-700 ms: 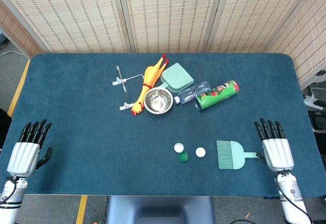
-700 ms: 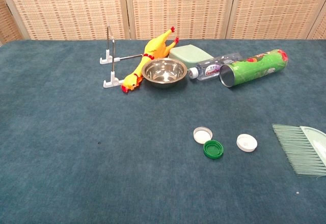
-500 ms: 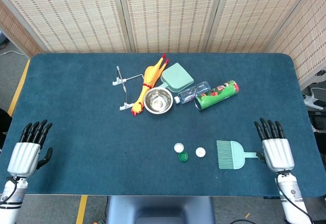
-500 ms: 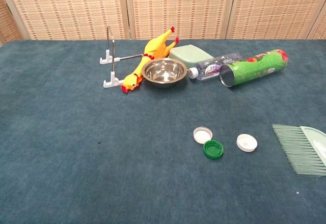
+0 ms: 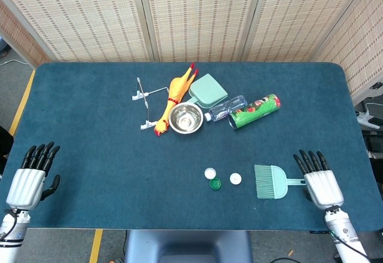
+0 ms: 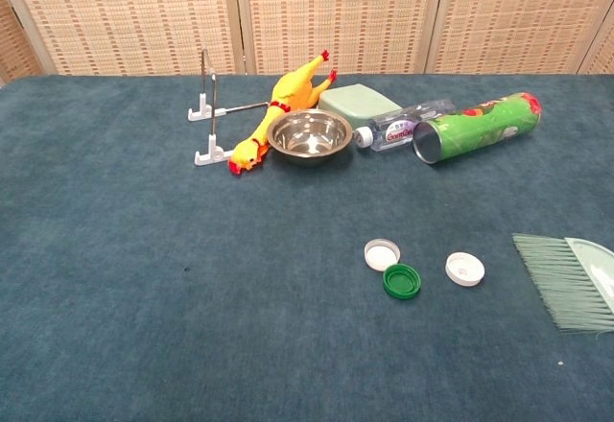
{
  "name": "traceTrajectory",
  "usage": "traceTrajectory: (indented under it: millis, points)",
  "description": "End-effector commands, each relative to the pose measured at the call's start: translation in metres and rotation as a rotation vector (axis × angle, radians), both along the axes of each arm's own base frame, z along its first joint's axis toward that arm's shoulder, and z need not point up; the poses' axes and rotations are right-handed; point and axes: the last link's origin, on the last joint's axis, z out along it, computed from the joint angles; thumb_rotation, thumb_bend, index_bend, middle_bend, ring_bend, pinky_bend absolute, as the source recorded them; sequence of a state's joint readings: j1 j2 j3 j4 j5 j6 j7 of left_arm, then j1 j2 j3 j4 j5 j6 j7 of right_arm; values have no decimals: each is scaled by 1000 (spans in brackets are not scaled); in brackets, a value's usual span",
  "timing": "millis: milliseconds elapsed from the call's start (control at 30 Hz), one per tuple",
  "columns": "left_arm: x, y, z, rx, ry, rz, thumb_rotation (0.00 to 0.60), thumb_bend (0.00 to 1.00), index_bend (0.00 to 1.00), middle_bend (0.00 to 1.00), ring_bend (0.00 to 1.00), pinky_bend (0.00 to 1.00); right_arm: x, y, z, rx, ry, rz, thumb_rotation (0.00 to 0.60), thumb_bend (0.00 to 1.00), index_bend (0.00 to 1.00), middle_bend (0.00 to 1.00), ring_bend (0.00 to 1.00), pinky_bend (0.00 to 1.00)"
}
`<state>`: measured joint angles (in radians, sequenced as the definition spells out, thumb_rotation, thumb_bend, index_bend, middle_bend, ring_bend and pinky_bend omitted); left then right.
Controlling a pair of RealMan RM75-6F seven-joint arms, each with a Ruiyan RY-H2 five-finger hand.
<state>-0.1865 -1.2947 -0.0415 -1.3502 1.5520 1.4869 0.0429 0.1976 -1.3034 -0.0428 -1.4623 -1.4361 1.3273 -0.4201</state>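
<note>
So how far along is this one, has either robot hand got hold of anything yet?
Nothing looks done. The right robot hand is open beside the handle of the green hand brush, not gripping it. The left robot hand is open at the table's near left edge, away from everything. The three bottle caps, steel bowl, rubber chicken and green can lie untouched.

Brush [image 5: 270,181] just left of right hand [image 5: 317,179]; 3 caps [image 5: 210,173] left of brush.

Yellow chicken [image 5: 173,97] with red comb; pale green brush [image 5: 270,181]; green can [image 5: 254,112]; dark teal table [image 5: 90,137]; steel bowl [image 5: 185,118] beside chicken.
</note>
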Motion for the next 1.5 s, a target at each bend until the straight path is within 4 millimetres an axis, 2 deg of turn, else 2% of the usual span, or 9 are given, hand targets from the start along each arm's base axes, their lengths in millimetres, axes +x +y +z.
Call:
traceTrajectory:
  millis: [33, 167, 467, 867, 1267, 1500]
  points:
    - [0, 0, -1, -3, 3, 0, 600, 444, 0, 0, 0, 59, -9, 2, -12, 56, 43, -8, 600, 139, 176, 132, 0, 0]
    - [-1, 0, -3, -6, 8, 1, 600, 444, 0, 0, 0, 59, -15, -3, -21, 76, 69, -8, 600, 140, 304, 235, 0, 0]
    - [-1, 2, -4, -13, 12, 7, 600, 445, 0, 0, 0, 59, -23, -16, -39, 111, 89, -29, 600, 139, 422, 319, 1, 0]
    - [-4, 5, -6, -17, 16, 13, 600, 445, 0, 0, 0, 59, -25, -27, -47, 114, 90, -50, 600, 151, 439, 323, 10, 0]
    - [-5, 5, -3, -13, 17, 14, 600, 456, 0, 0, 0, 59, -20, -33, -53, 126, 76, -42, 600, 244, 488, 338, 25, 0]
    - [-5, 6, -2, -12, 18, 16, 600, 463, 0, 0, 0, 59, -19, -34, -57, 137, 83, -47, 600, 248, 517, 340, 31, 0]
